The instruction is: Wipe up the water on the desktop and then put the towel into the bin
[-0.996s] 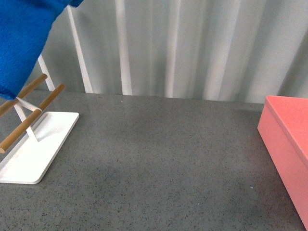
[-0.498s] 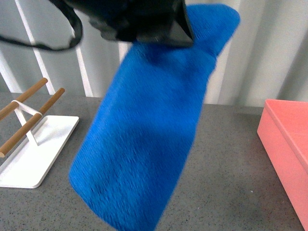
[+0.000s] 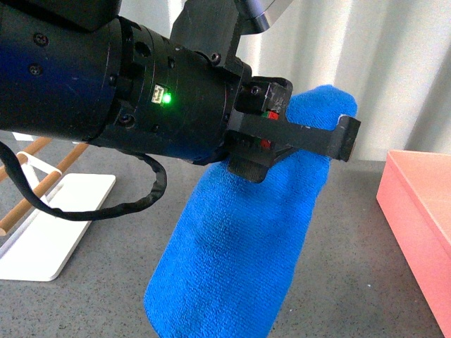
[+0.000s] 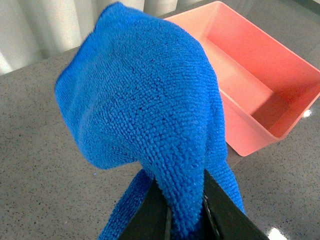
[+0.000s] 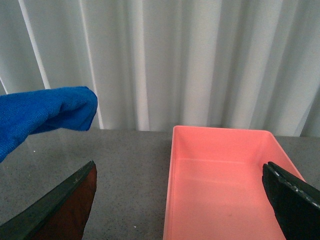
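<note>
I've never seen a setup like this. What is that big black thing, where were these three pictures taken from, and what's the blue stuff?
It is a robot with two arms, each ending in a two-fingered gripper. One picture comes from a camera on its body, looking forward; the big black shape there is its left arm. The other two come from cameras on the wrists. The left gripper is shut on a blue towel, which hangs down over the grey desktop. The right gripper is open and holds nothing; its dark fingers frame an empty pink bin. At the desktop's left stands a white rack with wooden rods.
</note>
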